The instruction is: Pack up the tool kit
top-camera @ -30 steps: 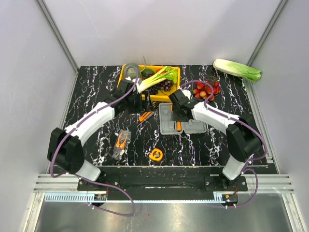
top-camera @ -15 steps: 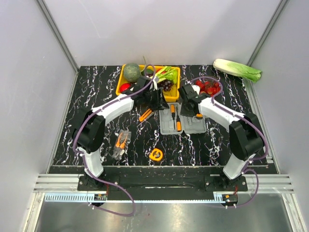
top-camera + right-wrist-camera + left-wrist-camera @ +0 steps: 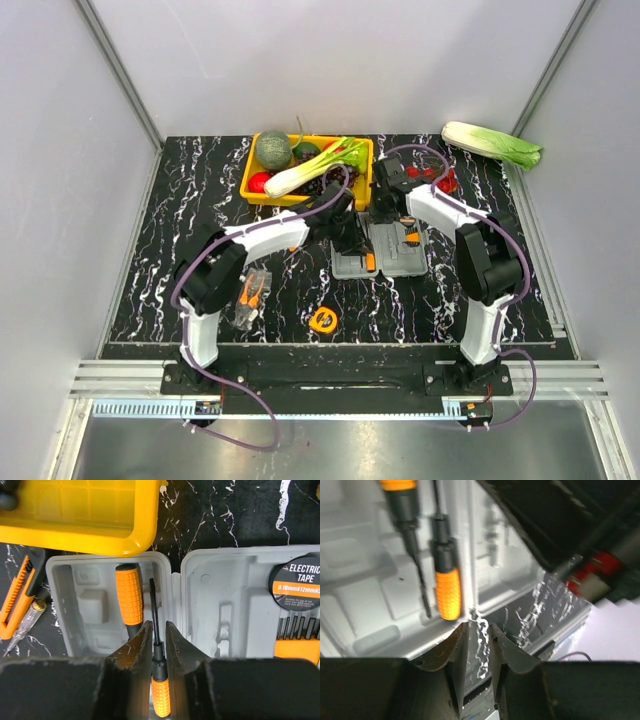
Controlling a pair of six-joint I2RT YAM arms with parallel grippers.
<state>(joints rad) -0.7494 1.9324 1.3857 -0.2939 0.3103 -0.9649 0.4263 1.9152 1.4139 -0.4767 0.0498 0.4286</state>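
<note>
The tool kit's grey case lies open mid-table. Two orange-handled screwdrivers sit in its left half, a large one and a small one. A roll of electrical tape rests in the right half. My left gripper hovers at the case's left half. In the left wrist view the left gripper is open only a slit, with marble showing through. My right gripper is over the case's far edge. The right gripper is also barely open, and the small screwdriver shows through the gap, lying in the case.
Boxed pliers and a yellow tape measure lie on the table near the left arm. An orange utility knife and a tester pen lie left of the case. The yellow vegetable tray, red fruit and a cabbage stand behind.
My left arm has swung right from the tray to the case. My right gripper has drawn back to the case's far edge. Both pairs of jaws have narrowed to a slit.
</note>
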